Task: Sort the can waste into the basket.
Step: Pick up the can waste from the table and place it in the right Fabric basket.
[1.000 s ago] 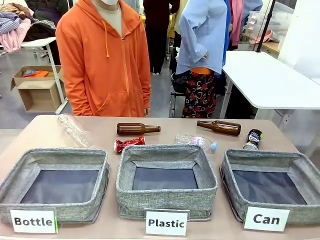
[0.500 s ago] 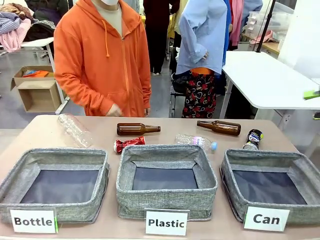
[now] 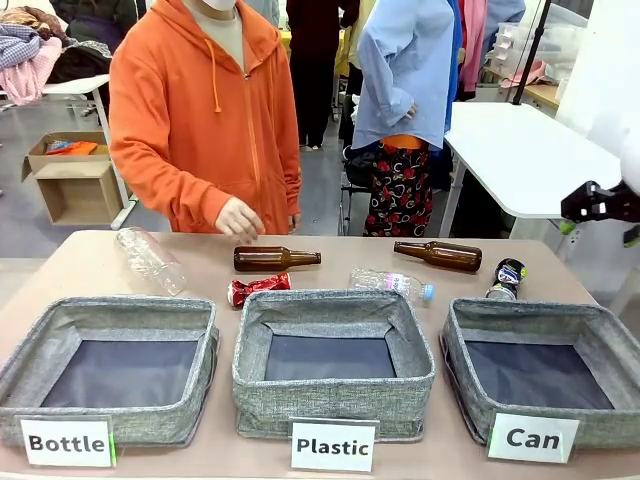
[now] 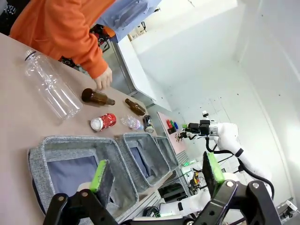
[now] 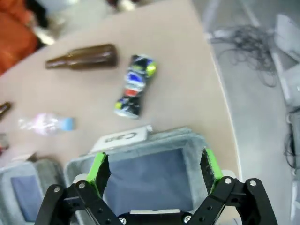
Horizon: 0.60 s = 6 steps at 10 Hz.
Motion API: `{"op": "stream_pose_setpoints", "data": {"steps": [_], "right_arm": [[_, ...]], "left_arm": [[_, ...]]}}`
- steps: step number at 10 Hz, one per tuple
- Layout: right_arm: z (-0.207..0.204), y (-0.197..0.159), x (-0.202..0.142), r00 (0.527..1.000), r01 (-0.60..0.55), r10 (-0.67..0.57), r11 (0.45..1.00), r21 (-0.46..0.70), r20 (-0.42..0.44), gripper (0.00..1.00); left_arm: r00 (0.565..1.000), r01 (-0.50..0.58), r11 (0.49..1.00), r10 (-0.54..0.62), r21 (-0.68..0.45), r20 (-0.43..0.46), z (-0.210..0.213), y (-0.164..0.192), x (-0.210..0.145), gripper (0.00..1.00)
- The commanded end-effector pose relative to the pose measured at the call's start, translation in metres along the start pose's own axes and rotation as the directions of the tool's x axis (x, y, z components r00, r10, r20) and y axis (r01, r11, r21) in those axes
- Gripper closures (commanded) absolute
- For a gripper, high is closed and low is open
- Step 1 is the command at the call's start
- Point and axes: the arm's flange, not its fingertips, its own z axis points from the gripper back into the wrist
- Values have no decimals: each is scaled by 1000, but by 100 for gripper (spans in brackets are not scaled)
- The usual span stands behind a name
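The shiny red crushed can (image 3: 258, 288) lies on the table behind the middle bin, also seen as the red can (image 4: 104, 122) in the left wrist view. The dark printed can (image 3: 507, 277) lies just beyond the basket (image 3: 462, 335) labelled "Can". My right gripper (image 3: 582, 205) hovers open and empty high at the right edge. In its wrist view the gripper (image 5: 154, 169) hangs over the basket (image 5: 196, 154), with the dark can (image 5: 136, 86) past the label. My left gripper (image 4: 157, 171) is open and empty above the left end of the table.
Bins labelled "Bottle" (image 3: 30, 345) and "Plastic" (image 3: 250, 335) stand left of the basket. Two brown glass bottles (image 3: 275, 258) (image 3: 438, 254) and two clear plastic bottles (image 3: 150, 260) (image 3: 392, 283) lie behind them. A person in orange holds a hand (image 3: 238, 218) over the far edge.
My right arm has come into the front view from the right edge. The person's hand has come forward over the far edge, near the left brown bottle.
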Motion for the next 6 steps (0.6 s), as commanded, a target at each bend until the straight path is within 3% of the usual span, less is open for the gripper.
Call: {"op": "stream_pose_setpoints", "data": {"steps": [1, 2, 4, 5, 6], "right_arm": [[34, -6, 0, 994, 67, -74, 994, 90, 77, 0], [0, 0, 0, 1000, 0, 0, 1000, 0, 0, 0], [13, -8, 2, 1000, 20, -20, 1000, -3, 24, 0], [11, 0, -4, 999, -34, 35, 998, -58, 25, 0], [1, 7, 5, 998, -66, 64, 994, -89, -26, 0]], "left_arm": [[1000, 24, 1000, -24, -14, 1, 1, 0, 1, 0], [1000, 24, 1000, -24, -14, 1, 1, 0, 1, 0], [1000, 24, 1000, -24, -14, 1, 1, 0, 1, 0], [1000, 24, 1000, -24, -14, 1, 1, 0, 1, 0], [1000, 24, 1000, -24, -14, 1, 1, 0, 1, 0]]}}
